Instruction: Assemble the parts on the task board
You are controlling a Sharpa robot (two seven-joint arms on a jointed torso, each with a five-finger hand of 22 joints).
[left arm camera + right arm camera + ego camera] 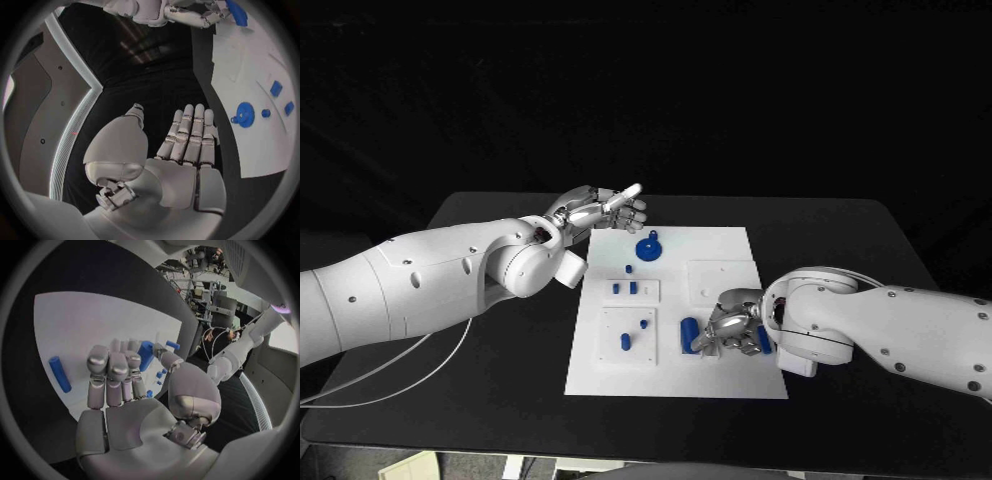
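The white task board (718, 245) lies mid-table. On it are a blue round part with a ring (649, 247), a small blue peg (630, 268) and several small blue pieces (627, 288). My right hand (733, 325) is low over the board's near right part with its fingers curled. Its thumb and fingertips hover over a blue bar (689, 336), which also shows in the right wrist view as the blue bar (145, 354). Another blue cylinder (59, 374) lies on the board beside that hand. My left hand (600, 210) hovers at the board's far left corner, fingers straight, holding nothing.
Two more blue pieces (635, 332) sit in a raised white block at the board's near left. Black table (848, 240) shows on every side of the board. A white cable (401, 375) trails from my left arm near the table's left edge.
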